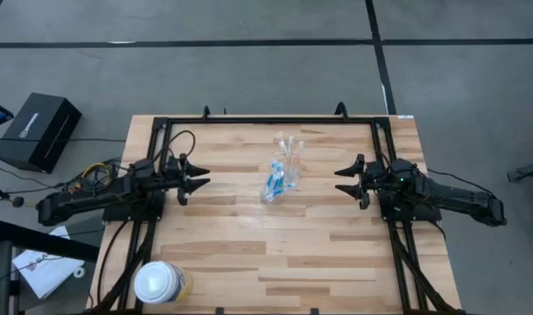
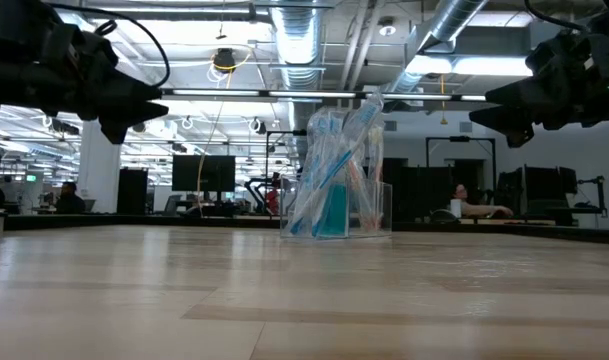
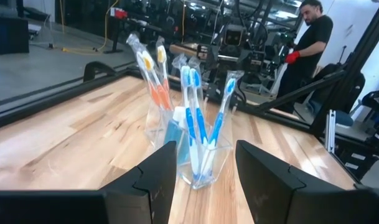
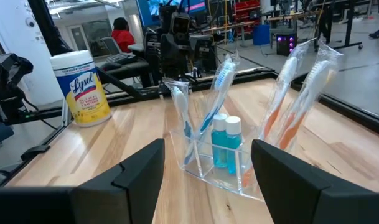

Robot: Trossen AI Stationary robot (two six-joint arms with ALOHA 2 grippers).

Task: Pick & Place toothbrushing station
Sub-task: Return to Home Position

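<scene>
Item: clear organizer [image 1: 283, 171], upright, near the middle of the table [image 1: 248, 254]. Contents: blue toothbrushes [image 3: 192, 115] at one end, two blue tubes [image 4: 225, 148] in the middle, wrapped orange toothbrushes [image 4: 289, 118] at the other end; every piece I can see stands inside it. Status, by my reckoning: stocking done, only parking the arms left. My left claw [image 1: 205, 177] and my right claw [image 1: 339, 180]: raised, one either side, well apart from the organizer, fingers spread, holding nothing. Wipes canister [image 1: 158, 283]: near table corner, well apart.
</scene>
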